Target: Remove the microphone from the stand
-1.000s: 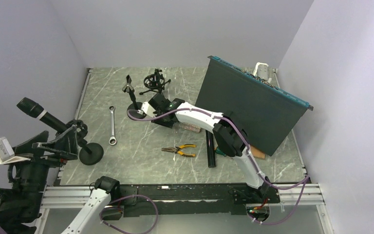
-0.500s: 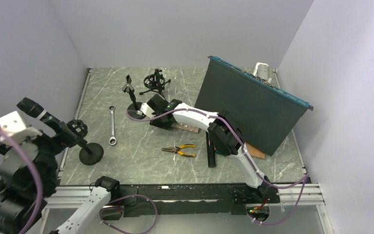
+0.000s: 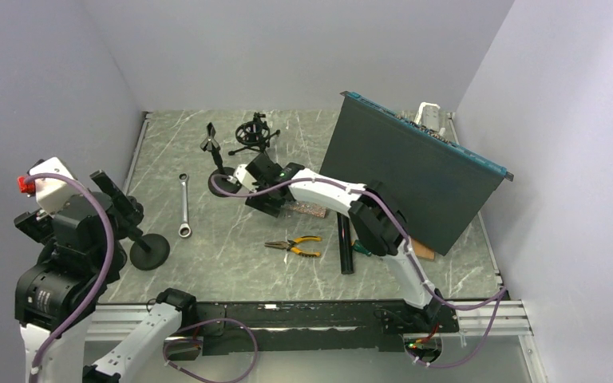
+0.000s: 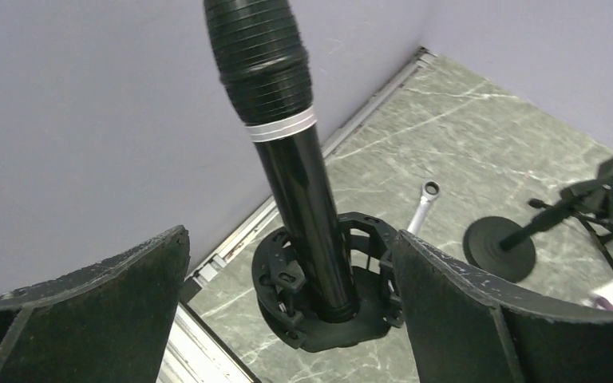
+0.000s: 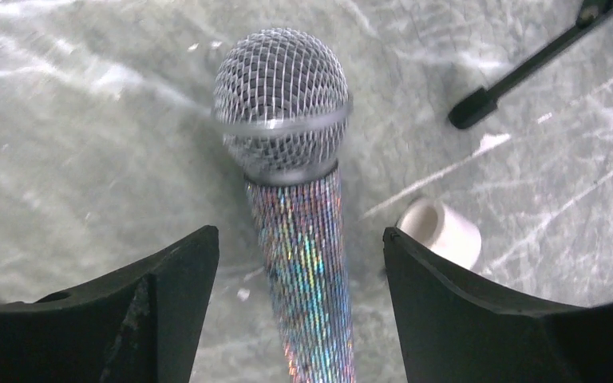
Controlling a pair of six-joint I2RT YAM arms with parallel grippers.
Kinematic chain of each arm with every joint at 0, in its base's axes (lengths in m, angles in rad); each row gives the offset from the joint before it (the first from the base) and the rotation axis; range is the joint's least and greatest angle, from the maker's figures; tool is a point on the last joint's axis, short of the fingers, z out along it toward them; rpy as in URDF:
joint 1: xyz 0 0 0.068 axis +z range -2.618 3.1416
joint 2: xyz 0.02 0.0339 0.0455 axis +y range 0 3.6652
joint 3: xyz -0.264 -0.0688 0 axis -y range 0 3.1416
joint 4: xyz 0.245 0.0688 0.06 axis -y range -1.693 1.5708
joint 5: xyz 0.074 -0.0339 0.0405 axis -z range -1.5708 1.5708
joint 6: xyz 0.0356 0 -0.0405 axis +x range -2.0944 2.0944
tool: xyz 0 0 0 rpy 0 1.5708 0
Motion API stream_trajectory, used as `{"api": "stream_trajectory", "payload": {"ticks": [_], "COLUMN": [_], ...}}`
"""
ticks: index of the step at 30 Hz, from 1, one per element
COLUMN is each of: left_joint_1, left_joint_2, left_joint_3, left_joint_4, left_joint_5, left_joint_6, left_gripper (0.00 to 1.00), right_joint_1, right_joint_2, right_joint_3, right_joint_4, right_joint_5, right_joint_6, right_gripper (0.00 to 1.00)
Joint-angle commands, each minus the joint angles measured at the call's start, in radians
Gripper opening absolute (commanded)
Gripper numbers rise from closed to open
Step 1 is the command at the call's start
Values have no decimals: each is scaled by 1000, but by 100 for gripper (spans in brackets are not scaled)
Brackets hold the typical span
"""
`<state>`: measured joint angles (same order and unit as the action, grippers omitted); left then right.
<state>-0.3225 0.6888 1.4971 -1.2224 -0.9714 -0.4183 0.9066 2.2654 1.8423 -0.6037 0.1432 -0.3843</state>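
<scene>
Straddling the black mic [image 4: 275,96] w/ left gripper [image 4: 289,235] spread wide, no contact, so I can pinch its body above the stand's shock mount [image 4: 371,239] where it's seated; right gripper [image 5: 299,233] hangs parted over a glitter mic [image 5: 281,96].

The left tool [image 4: 287,239] has swung over the black microphone [image 4: 295,183]; the right tool [image 5: 297,239] has widened.

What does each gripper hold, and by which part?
Nothing is held. The left gripper stands open around the black microphone, the right gripper open around the glitter microphone, neither touching.
</scene>
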Motion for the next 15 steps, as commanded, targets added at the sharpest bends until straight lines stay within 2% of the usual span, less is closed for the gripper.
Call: {"api": "stream_trajectory", "payload": {"ticks": [1,5,10,15], "left_joint_1": [-3,0,25,100], "left_joint_2": [-6,-31,-34,-29], "left_joint_3": [-60,-154,-227,-288], "left_joint_4": [35,161,304,425], "left_joint_5": [-154,-236,-290,-223], "left_joint_6": [-71,-63,13,82], "left_gripper": [99,99,99,98], "right_joint_1": [-4,-4,-4,-4], "right_joint_2": [-241,-433,-614,-765], "right_joint_3": [-127,-297,-407,-486], "right_joint_4": [133,251,320,353], "right_joint_5": [-53,-179,-297,-339], "right_joint_6": [77,136,186,237], "right_gripper": [78,80,81,82]}}
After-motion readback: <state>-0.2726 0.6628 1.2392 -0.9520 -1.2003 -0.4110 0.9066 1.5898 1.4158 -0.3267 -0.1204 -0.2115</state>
